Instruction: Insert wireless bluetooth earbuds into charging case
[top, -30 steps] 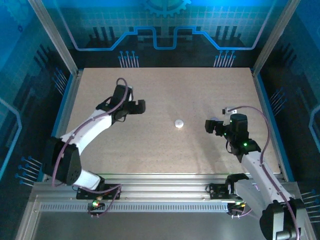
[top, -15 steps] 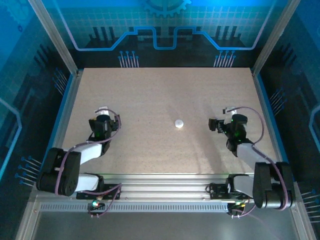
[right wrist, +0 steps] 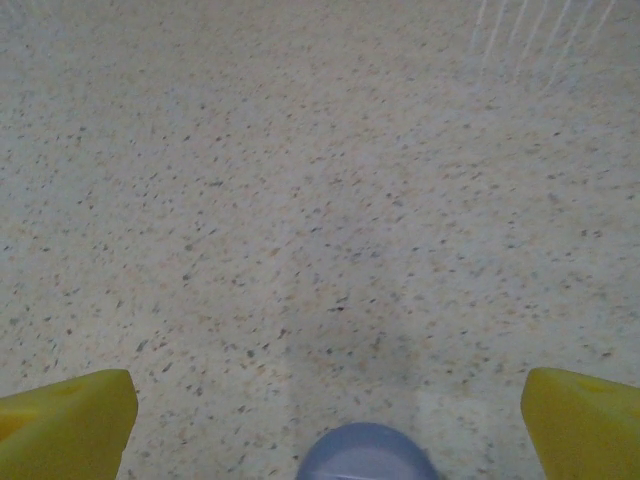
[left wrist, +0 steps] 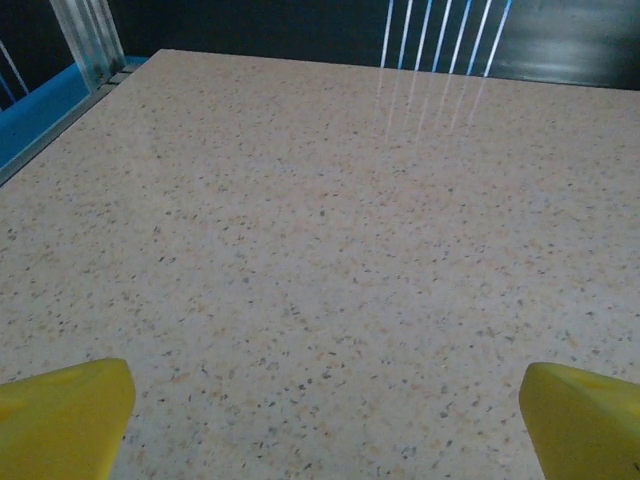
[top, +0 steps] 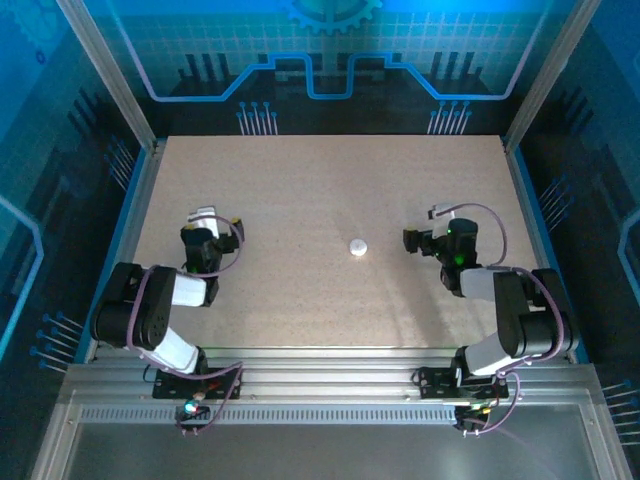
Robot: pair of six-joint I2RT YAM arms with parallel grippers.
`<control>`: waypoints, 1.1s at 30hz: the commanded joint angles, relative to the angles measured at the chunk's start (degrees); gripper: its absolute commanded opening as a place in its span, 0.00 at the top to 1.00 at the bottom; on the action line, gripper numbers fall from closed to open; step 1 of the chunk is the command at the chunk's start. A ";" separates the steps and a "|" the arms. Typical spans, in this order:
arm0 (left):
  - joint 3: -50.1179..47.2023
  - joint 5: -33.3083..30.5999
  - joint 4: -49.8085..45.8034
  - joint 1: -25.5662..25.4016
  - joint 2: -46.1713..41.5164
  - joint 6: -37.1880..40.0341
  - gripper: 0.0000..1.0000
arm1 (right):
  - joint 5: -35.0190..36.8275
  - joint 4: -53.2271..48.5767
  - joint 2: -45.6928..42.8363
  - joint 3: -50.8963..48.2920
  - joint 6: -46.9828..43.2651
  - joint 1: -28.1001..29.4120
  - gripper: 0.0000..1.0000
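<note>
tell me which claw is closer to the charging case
Right. The right claw sits a short way to the right of the charging case; the left claw is much farther off to its left.

The left arm [top: 160, 300] is sitting folded up tight, with its elbow sticking out to the left near its base and its wrist bending back toward the far side. The left gripper [top: 204, 222] is pointing away from the base, and its jaws are standing wide apart. Its yellow fingertips [left wrist: 62, 415] are peeking in at the two bottom corners of the left wrist view. The right arm [top: 520, 315] is sitting folded up the same way, with its elbow sticking out to the right. The right gripper [top: 413, 240] is pointing away from the base, toward the far side, and its jaws are gaping wide too.
</note>
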 commanded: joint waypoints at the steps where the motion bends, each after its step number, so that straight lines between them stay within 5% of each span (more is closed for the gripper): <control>1: 0.35 1.97 0.19 0.46 -0.49 -0.79 0.01 | 1.08 4.23 -0.09 0.12 -1.10 0.16 0.00; 33: 0.86 2.51 -0.90 0.37 -0.63 -0.48 0.01 | 0.33 4.56 0.00 -0.03 -0.83 -0.20 0.00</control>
